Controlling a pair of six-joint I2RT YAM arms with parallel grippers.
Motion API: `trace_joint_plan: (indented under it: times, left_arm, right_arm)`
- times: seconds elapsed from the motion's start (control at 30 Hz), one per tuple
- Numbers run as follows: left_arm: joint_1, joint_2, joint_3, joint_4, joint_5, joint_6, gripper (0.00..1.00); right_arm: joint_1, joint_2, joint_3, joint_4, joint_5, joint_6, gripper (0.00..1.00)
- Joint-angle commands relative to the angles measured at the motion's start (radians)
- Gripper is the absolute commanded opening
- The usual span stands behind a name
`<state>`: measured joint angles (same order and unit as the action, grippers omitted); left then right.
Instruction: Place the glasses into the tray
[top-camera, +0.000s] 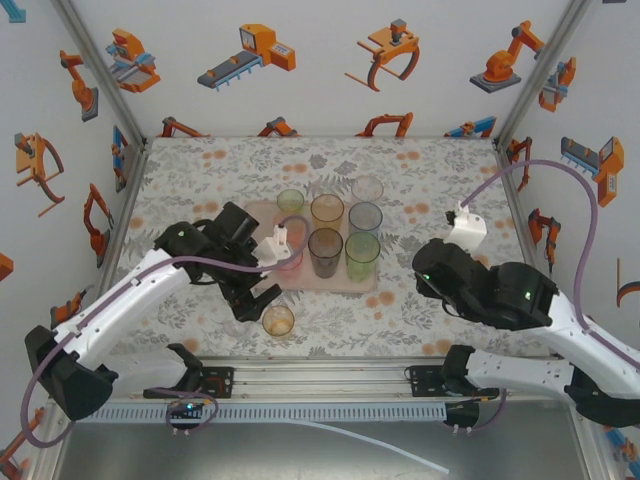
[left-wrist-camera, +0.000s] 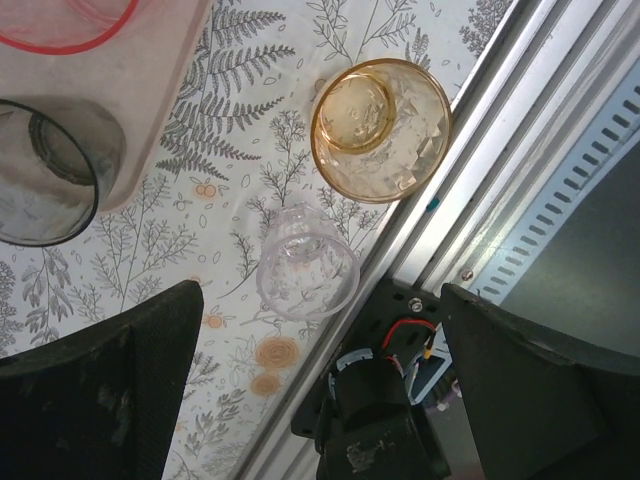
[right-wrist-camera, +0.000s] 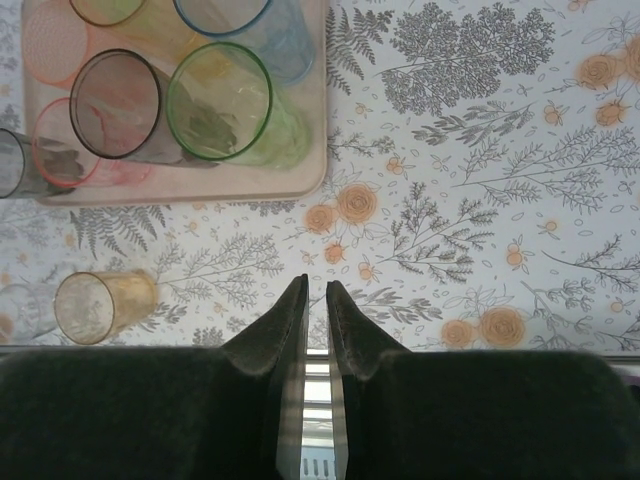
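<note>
Pose, left arm (top-camera: 130, 295): reaches diagonally from its base to the near-left corner of the tray (right-wrist-camera: 260, 178), wrist turned down. Left gripper (left-wrist-camera: 320, 295) hangs over the tablecloth (right-wrist-camera: 480, 150) just in front of that corner. Its fingers (left-wrist-camera: 110, 390) are spread wide apart with nothing clamped. Clear tumbler (left-wrist-camera: 305, 265) stands upright below the gap between the fingertips; no contact seen.

Pose, right arm (top-camera: 510, 290): folded at the right side, well apart from the tray. Right gripper (right-wrist-camera: 315, 285) points down at bare tablecloth, fingers almost together with a thin slit between them, holding nothing.

Count in the tray, right wrist view, all upright:
- 1 green tumbler (right-wrist-camera: 220, 100)
- 1 smoky tumbler (right-wrist-camera: 115, 105)
- 1 blue tumbler (right-wrist-camera: 235, 20)
- 1 amber tumbler (right-wrist-camera: 120, 10)
- 1 pale pink tumbler (right-wrist-camera: 50, 40)
- 1 red-rimmed pink tumbler (right-wrist-camera: 62, 150)
- 1 grey tumbler (right-wrist-camera: 8, 165) at the near-left corner, cut by the frame edge

That makes seven. The top view adds a yellow-green tumbler (top-camera: 290, 200) and a second clear tumbler (top-camera: 367, 188) at the far edge. Whether the latter's base sits inside the rim cannot be told. Full tray total not fixed, since the left wrist covers part of the tray from above.

Count on the tablecloth: 2, the clear tumbler and a short amber tumbler (left-wrist-camera: 380, 130). They stand near each other without touching, close to the front rail (left-wrist-camera: 480, 180).
</note>
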<state>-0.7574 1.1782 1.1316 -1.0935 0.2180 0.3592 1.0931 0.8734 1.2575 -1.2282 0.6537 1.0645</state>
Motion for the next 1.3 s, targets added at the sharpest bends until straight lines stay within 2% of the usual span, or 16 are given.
trace_joint_plan:
  times: [0.0, 0.2, 0.6, 0.83, 1.27]
  left_arm:
    - [-0.050, 0.016, -0.036, 0.077, -0.047, -0.038, 0.93]
    - [-0.118, 0.070, -0.037, 0.150, -0.056, -0.065, 0.92]
    - [-0.161, 0.155, -0.089, 0.273, -0.059, -0.094, 0.84]
    - [-0.184, 0.195, -0.096, 0.293, -0.086, -0.095, 0.70]
    - [-0.192, 0.213, -0.128, 0.300, -0.110, -0.100, 0.52]
  right_arm:
    - [0.005, 0.002, 0.003, -0.031, 0.052, 0.056, 0.17]
    - [0.005, 0.042, 0.028, -0.056, 0.058, 0.074, 0.17]
    - [0.005, 0.025, 0.001, -0.056, 0.078, 0.093, 0.17]
    - [0.005, -0.014, -0.027, -0.056, 0.078, 0.101, 0.17]
    - [0.005, -0.026, -0.062, -0.045, 0.082, 0.103, 0.17]
